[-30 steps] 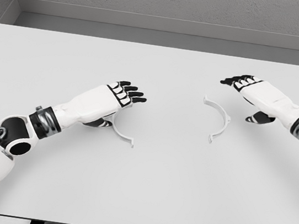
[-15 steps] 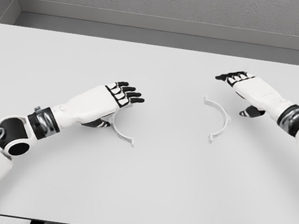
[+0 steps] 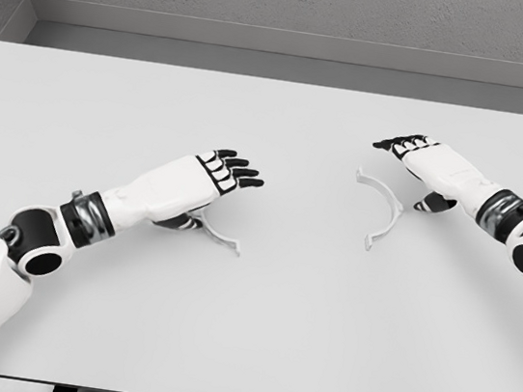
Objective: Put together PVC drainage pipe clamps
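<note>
A bare simulated test cell: a plain white table (image 3: 240,349) stands against a grey wall (image 3: 308,3), with no furnishings.

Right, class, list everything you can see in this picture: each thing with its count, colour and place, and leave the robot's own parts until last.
Flat white table top: one, white, fills most of the view, with grey walls behind it.
Curved white plastic clamp half under the left hand: one, white, left of the middle, partly hidden by the hand above it.
Curved white plastic clamp half on the right: one, white, right of the middle, lying in the open on the table, just left of the right hand.
Left hand: one, white with black fingers, fingers stretched out over the left clamp half; whether it touches the part cannot be told.
Right hand: one, white with black fingers, fingers spread, beside the right clamp half, holding nothing.
</note>
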You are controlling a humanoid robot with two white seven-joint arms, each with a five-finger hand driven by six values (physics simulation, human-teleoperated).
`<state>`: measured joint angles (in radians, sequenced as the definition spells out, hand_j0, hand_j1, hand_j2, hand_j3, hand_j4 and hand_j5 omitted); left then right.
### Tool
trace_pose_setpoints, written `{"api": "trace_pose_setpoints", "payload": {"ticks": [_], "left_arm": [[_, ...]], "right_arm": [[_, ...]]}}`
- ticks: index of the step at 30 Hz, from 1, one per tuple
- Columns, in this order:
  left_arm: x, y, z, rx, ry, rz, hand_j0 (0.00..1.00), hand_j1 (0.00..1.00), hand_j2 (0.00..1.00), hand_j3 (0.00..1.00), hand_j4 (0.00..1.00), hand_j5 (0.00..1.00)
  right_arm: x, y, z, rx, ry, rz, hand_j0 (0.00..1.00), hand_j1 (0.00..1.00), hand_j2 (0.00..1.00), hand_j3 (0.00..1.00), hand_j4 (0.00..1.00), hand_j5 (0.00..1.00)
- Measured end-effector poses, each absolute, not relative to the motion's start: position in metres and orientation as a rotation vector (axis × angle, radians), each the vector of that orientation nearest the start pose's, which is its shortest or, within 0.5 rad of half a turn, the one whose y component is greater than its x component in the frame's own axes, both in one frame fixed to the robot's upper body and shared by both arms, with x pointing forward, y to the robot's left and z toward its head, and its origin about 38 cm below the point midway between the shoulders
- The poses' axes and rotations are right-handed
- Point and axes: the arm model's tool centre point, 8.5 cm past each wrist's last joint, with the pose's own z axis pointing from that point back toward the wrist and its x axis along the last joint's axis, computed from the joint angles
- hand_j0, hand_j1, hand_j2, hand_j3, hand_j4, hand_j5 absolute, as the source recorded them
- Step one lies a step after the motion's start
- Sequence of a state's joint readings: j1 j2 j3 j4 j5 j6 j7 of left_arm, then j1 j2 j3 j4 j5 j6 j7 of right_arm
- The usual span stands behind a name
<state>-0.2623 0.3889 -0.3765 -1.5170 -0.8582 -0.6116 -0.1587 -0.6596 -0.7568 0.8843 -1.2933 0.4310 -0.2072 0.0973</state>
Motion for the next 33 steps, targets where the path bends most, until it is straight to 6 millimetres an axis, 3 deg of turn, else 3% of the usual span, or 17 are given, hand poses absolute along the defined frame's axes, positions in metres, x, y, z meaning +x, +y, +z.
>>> {"api": "trace_pose_setpoints", "payload": {"ticks": [20,26,33], "left_arm": [[0.390,0.170,0.118,0.420,-1.868,-1.752,1.00,1.00,1.00,1.00,1.00,1.00],[0.394,0.179,0.123,0.447,-1.864,-1.742,1.00,1.00,1.00,1.00,1.00,1.00],[0.400,0.207,0.129,0.515,-1.826,-1.732,1.00,1.00,1.00,1.00,1.00,1.00]], "right_arm": [[0.463,-0.287,0.137,-0.604,-1.368,1.722,1.00,1.00,1.00,1.00,1.00,1.00],[0.461,-0.282,0.139,-0.597,-1.383,1.730,1.00,1.00,1.00,1.00,1.00,1.00],[0.457,-0.272,0.142,-0.581,-1.408,1.747,1.00,1.00,1.00,1.00,1.00,1.00]]}}
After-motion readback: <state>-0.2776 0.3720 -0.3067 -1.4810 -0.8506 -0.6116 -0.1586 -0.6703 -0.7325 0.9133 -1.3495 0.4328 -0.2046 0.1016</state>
